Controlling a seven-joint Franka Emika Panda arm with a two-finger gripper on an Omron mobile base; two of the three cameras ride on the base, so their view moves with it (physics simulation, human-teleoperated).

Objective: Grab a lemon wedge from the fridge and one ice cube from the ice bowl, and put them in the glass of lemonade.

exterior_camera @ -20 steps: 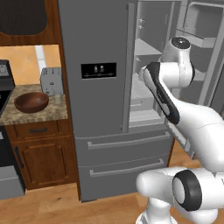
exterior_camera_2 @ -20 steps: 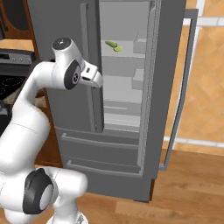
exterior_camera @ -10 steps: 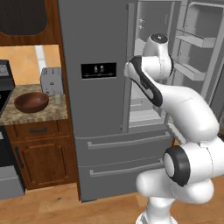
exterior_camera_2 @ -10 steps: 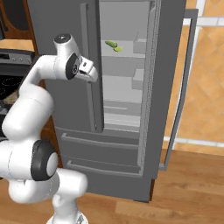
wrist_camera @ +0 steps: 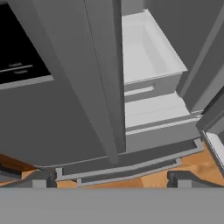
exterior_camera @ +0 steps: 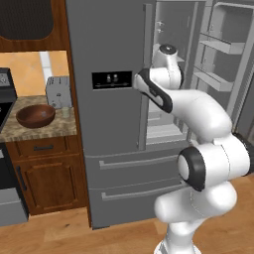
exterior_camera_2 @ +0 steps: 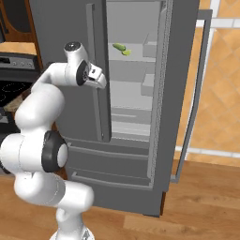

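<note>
The fridge point(exterior_camera: 111, 129) stands with its right door point(exterior_camera_2: 194, 89) swung open and its left door shut. On an upper shelf inside lies a small yellow lemon wedge point(exterior_camera_2: 126, 52). My gripper point(exterior_camera_2: 101, 83) hangs at the inner edge of the shut left door, below and left of the wedge and apart from it. It points down at the lower shelves, and its fingertips point(wrist_camera: 43, 179) stand wide open with nothing between them. On the counter to the left are the ice bowl point(exterior_camera: 35, 115) and, right of it, the glass of lemonade point(exterior_camera: 65, 112).
A green vegetable point(exterior_camera_2: 118, 46) lies beside the wedge. A silver toaster point(exterior_camera: 58, 91) stands behind the glass. A white crisper drawer point(wrist_camera: 146, 52) and the fridge's lower drawer handles point(wrist_camera: 127, 168) lie below the hand. The stove point(exterior_camera: 6, 114) is at the far left.
The arm has folded and swung left, from in front of the open fridge compartment to the edge of the shut left door. The gripper holds nothing throughout.
</note>
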